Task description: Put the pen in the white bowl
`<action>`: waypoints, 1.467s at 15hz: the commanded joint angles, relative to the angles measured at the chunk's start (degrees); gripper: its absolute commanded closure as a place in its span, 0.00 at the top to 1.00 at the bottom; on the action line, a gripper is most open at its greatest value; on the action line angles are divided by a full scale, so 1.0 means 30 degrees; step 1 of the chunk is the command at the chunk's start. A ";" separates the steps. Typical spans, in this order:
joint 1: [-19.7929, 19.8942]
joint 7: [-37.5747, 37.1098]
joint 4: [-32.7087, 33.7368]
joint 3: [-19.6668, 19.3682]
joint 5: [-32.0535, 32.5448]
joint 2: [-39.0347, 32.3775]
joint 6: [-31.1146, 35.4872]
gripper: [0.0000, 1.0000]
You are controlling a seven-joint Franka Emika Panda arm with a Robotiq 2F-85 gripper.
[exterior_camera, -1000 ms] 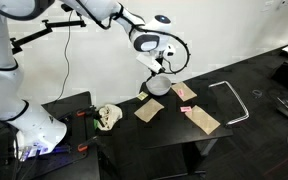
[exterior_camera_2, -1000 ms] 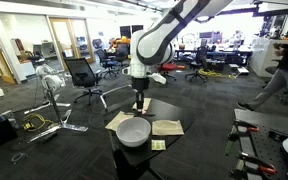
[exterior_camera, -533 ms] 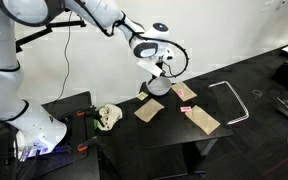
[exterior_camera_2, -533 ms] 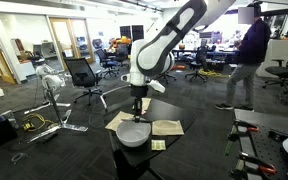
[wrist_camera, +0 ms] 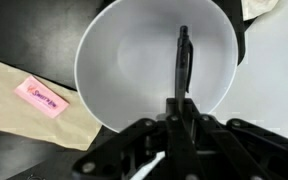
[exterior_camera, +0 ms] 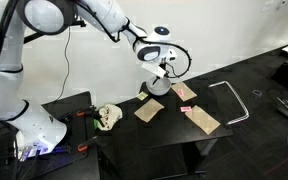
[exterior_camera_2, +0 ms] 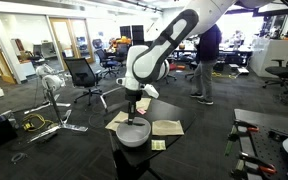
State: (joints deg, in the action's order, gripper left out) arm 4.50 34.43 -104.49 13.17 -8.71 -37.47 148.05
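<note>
The white bowl (wrist_camera: 154, 60) fills the wrist view. It also stands on the dark table in both exterior views (exterior_camera: 157, 86) (exterior_camera_2: 134, 133). A black pen (wrist_camera: 183, 62) lies about level in my gripper (wrist_camera: 180, 100), across the bowl. The gripper is shut on the pen and hangs right over the bowl in both exterior views (exterior_camera: 160, 70) (exterior_camera_2: 135, 110).
Brown paper envelopes (exterior_camera: 149, 110) (exterior_camera: 205, 120) lie on the table near the bowl; one shows at the left of the wrist view (wrist_camera: 29, 100) with a pink sweetener packet (wrist_camera: 41, 97). A metal handle frame (exterior_camera: 229, 98) lies beyond. A crumpled cloth (exterior_camera: 108, 116) lies beside a side table.
My gripper has come down with the pen, closer to the bowl. The arm's upper links have swung. A person in the background has walked across the room.
</note>
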 commanded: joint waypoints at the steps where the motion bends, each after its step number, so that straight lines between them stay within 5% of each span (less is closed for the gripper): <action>1: -0.0261 -0.0660 0.1352 -0.0129 0.0767 -0.0904 -0.0084 0.37; 10: 0.0858 -0.0959 0.0388 0.0037 0.0483 0.0691 0.0112 1.00; 17: 0.3246 0.0078 -0.2084 0.0751 -0.2177 0.4496 0.0060 1.00; 22: 0.3674 0.0726 -0.3688 0.0283 -0.4176 0.6668 -0.0455 1.00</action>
State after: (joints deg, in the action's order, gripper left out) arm 14.68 34.09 -110.70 14.29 -17.52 -22.70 147.79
